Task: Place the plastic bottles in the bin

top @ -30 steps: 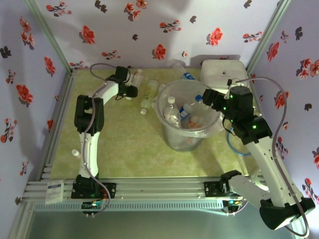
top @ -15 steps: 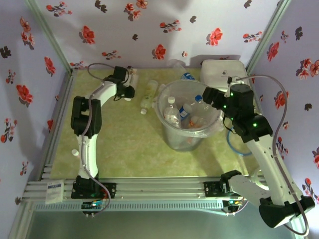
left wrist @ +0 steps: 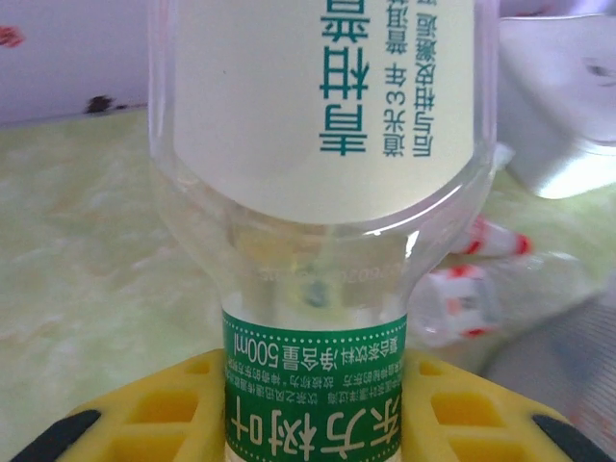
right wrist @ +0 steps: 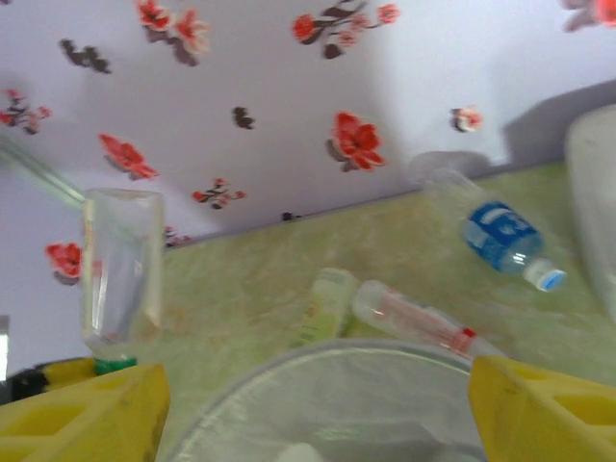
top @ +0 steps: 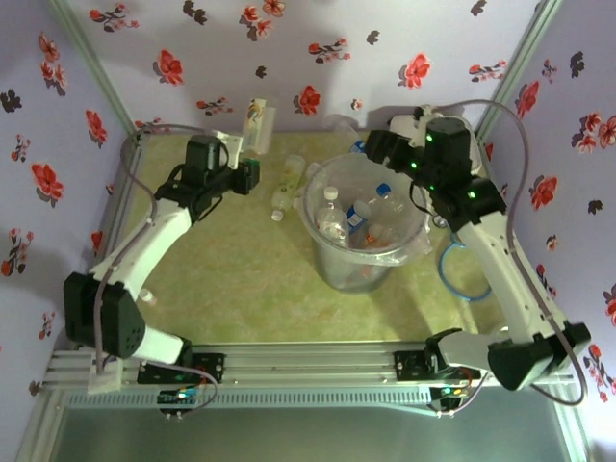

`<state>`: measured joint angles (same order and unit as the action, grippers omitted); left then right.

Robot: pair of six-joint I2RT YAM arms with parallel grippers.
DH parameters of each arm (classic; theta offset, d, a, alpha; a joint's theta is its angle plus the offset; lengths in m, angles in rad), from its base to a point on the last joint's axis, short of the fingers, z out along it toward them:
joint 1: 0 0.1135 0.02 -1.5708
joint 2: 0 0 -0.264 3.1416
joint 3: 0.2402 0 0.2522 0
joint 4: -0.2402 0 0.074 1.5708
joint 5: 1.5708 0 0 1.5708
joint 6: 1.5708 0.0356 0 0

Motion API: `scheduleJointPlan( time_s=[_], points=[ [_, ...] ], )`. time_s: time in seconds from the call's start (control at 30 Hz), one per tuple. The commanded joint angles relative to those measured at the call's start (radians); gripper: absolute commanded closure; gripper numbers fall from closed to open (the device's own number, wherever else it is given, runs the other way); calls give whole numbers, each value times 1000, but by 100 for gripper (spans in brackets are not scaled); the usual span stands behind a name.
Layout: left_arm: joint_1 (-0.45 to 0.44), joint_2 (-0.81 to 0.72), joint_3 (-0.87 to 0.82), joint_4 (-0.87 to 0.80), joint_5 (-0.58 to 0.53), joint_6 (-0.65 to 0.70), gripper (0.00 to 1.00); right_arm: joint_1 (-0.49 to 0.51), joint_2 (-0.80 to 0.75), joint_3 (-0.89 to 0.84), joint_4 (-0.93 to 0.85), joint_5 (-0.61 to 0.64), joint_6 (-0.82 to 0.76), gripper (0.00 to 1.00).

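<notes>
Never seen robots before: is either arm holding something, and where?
Left arm's jaws clamp a clear plastic bottle by its green-banded narrow end; right jaws open, empty.

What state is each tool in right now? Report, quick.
Left tool: closed on a green-labelled bottle.
Right tool: open, holding nothing.

Clear bottle point(left wrist: 322, 144) clamped in yellow claw point(left wrist: 313, 419), red-labelled bottle point(left wrist: 476, 294) lying beyond
</notes>
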<state>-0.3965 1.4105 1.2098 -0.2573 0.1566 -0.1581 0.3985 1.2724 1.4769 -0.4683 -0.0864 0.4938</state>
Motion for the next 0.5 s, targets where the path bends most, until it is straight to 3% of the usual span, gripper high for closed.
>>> scheduleJointPlan(
  time_s=[0.0, 0.13, 0.47],
  points=[
    [-64, -68, -59, 75, 63, 1, 76, 39, 63, 79, 80, -85, -3, 12],
    [-116, -141, -103, 116, 71, 12, 76, 56, 163, 154, 118, -197, 47, 1],
    [-157, -177, -136, 187, 121, 9, 76, 108, 354, 288, 156, -340, 107, 0]
  ],
)
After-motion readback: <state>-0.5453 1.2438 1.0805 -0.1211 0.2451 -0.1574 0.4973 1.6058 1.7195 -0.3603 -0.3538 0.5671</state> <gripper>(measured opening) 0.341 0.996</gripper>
